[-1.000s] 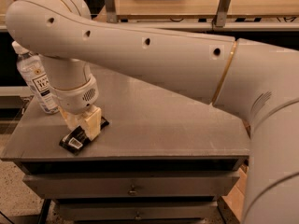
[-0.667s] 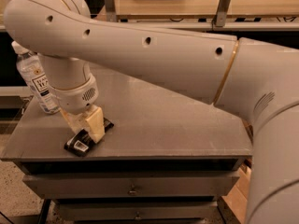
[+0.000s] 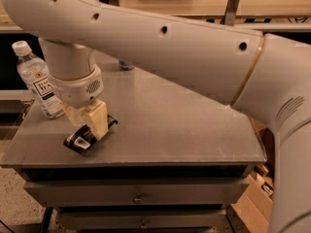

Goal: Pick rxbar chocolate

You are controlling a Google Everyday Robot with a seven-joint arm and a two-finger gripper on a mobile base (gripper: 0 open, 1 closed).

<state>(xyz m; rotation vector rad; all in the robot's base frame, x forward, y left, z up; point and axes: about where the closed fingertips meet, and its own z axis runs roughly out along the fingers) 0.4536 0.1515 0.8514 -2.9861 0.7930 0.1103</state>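
Gripper (image 3: 90, 126) sits low, clenched across rxbar chocolate (image 3: 77, 141); the bar's ends poke out either side below it. Water bottle (image 3: 39, 81) stands close beside. Judgement: hold firm, lift straight up, clear of bottle.

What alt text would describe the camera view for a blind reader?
A white robot arm reaches down, its gripper on a black rxbar chocolate near the front left of a grey metal table. A clear water bottle stands upright at the table's left edge.
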